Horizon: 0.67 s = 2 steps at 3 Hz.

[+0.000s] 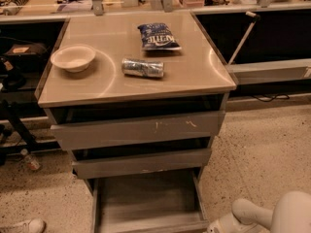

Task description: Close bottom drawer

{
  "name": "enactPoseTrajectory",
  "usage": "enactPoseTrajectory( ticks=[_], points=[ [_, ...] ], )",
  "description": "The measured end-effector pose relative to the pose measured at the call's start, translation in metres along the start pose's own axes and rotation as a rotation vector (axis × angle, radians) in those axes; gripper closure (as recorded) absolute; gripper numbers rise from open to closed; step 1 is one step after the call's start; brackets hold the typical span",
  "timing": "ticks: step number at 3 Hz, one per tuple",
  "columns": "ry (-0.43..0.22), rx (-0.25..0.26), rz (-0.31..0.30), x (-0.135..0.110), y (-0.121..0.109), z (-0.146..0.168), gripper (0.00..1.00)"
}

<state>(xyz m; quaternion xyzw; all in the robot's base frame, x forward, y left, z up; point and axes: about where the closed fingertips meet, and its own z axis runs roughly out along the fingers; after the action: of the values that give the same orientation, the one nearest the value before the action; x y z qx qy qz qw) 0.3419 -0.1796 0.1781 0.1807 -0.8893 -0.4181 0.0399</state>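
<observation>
The bottom drawer (146,203) is pulled far out of the cabinet, its box-like empty tray open to view at the bottom centre. Above it sit the middle drawer front (141,163) and the widest top drawer front (138,129) with white scratch marks, both slightly out. White parts of my arm (272,215) show at the bottom right, beside the bottom drawer's right front corner. The gripper itself is out of view.
On the cabinet top (194,76) lie a white bowl (73,57), a crushed can (142,67) and a blue chip bag (158,37). A long counter (272,67) runs behind. A bottle (30,160) and a shoe (24,225) lie on the speckled floor at left.
</observation>
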Motion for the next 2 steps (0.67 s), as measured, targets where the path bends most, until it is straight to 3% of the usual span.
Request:
enactPoseTrajectory(
  ticks=[1, 2],
  points=[
    [-0.095, -0.014, 0.020, -0.017, -0.016, 0.003, 1.00],
    [-0.149, -0.011, 0.015, -0.031, -0.019, 0.000, 1.00]
  ],
)
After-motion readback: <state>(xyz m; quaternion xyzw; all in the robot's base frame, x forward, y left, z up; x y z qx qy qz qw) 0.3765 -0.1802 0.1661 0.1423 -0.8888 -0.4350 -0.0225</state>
